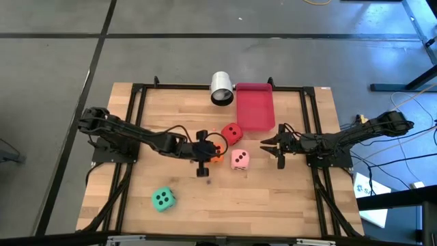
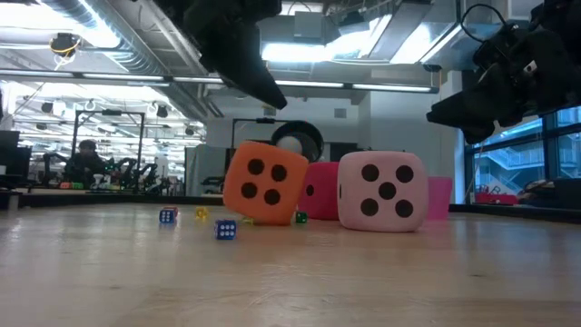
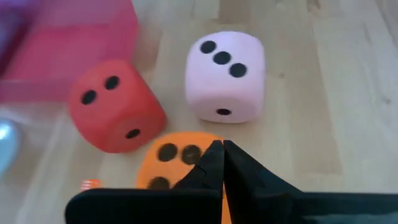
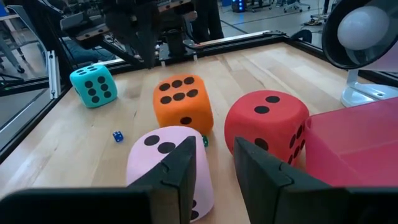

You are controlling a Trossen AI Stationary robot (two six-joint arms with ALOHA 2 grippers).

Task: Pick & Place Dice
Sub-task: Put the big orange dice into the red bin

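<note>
Orange soft foam die [image 1: 216, 157] sits mid-table just under the left gripper [image 1: 213, 147], fingers pressed together and empty; right gripper [image 1: 268, 144], fingers slightly apart, waits farther off beyond the pink die [image 1: 240, 159].

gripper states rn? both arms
Left gripper: jaws closed, empty, above the orange die.
Right gripper: jaws partly open, empty, near the pink die.

No text, labels, brands or signs can be read anywhere. The only countable marks are pips: the pink die [image 2: 382, 190], just beside the left gripper [image 1: 203, 152], shows a 5-pip face, and its top shows 3.
</note>
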